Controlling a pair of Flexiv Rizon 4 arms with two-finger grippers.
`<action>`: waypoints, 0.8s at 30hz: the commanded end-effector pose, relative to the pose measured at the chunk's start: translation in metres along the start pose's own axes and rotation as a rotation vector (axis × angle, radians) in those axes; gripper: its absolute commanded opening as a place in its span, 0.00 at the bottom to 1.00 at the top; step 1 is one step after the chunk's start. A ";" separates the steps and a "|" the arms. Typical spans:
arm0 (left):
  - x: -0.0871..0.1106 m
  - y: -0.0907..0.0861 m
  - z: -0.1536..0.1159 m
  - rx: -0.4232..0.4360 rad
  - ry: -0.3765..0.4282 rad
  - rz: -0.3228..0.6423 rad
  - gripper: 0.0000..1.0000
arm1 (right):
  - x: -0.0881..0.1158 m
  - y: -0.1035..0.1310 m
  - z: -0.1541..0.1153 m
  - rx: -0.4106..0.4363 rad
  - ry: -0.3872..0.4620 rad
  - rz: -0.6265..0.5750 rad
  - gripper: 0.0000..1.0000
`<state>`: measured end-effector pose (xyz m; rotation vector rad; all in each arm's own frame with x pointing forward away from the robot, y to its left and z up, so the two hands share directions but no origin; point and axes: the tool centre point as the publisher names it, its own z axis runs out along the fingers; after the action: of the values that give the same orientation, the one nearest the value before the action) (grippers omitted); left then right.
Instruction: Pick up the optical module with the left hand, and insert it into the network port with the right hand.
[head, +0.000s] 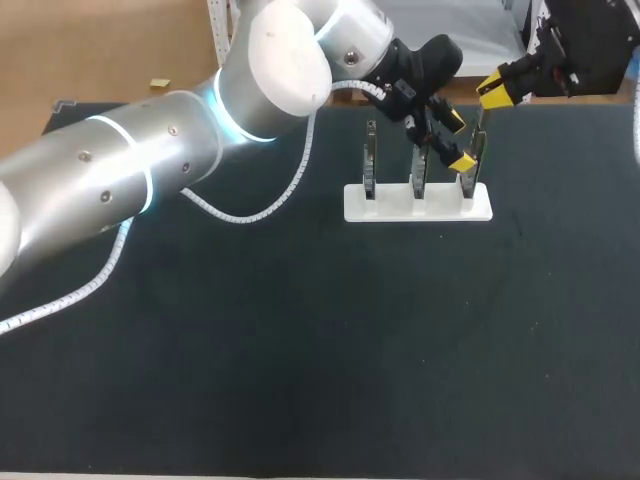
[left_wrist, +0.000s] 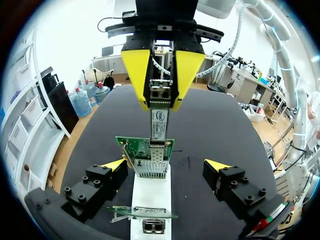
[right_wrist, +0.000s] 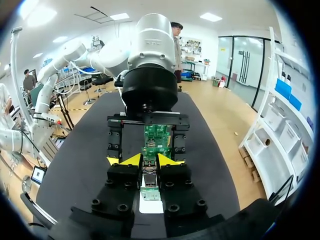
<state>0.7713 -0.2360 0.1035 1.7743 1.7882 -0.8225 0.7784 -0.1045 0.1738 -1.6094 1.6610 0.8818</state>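
Observation:
The optical module (left_wrist: 159, 120) is a slim metal bar that hangs upright, its lower end at the port of the green network card (left_wrist: 145, 149). My right gripper (left_wrist: 161, 95) comes down from above, shut on the module's upper end. In the right wrist view the module (right_wrist: 149, 186) sits between the right gripper's (right_wrist: 146, 160) yellow tips, with the card (right_wrist: 157, 137) just ahead. My left gripper (left_wrist: 166, 165) stands open, one finger on each side of that card and touching neither card nor module. In the head view both grippers, left (head: 459, 140) and right (head: 490, 95), meet at the rightmost card (head: 474, 180).
A white rack (head: 418, 205) at the back of the black table holds three upright cards in a row; the middle card (head: 418, 170) and left card (head: 370, 160) stand beside my left gripper. My left arm (head: 150, 170) and its white cable (head: 250, 212) cross the table's back left.

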 end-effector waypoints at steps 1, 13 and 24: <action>-0.001 0.001 0.000 0.002 0.005 -0.002 1.00 | 0.000 -0.001 0.002 -0.001 0.000 0.001 0.00; -0.001 0.001 0.000 0.002 0.005 -0.002 1.00 | 0.004 -0.002 0.004 0.000 0.004 0.010 0.00; -0.001 0.001 0.000 0.002 0.005 -0.002 1.00 | 0.002 -0.003 0.003 0.013 -0.003 0.006 0.00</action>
<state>0.7713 -0.2360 0.1035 1.7743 1.7882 -0.8225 0.7809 -0.1039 0.1715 -1.5969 1.6698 0.8769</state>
